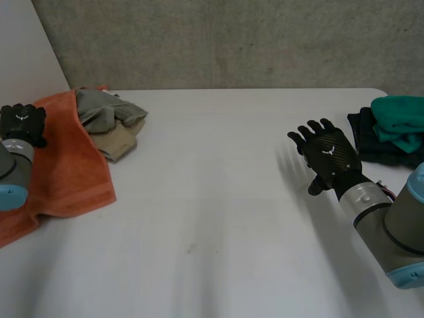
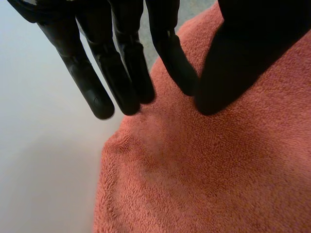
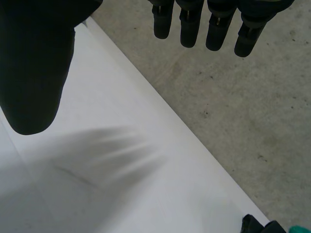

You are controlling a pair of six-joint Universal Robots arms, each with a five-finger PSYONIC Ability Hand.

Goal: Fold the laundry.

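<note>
Fingers released, the left hand [image 1: 23, 122] hovers over one orange terry towel [image 1: 73, 159] beside two crumpled garments [image 1: 106, 109], the right hand [image 1: 328, 156] open above the white table [image 1: 212, 199] near two folded cloths [image 1: 394, 122] at right.

Soft, even light falls from overhead. The white table [image 1: 212, 218] before me is the brightest thing in the scene. The grey wall [image 1: 232, 40] at the far side is duller and mottled. On the left, the orange towel [image 2: 204, 170] is evenly lit, its pile plain to see. The black fingers of my left hand [image 2: 124, 68] carry a faint sheen near the tips. My right hand [image 1: 329, 156] gleams weakly on its woven back. The navy pile [image 1: 377, 142] at the far right is almost too dark to show folds.
</note>
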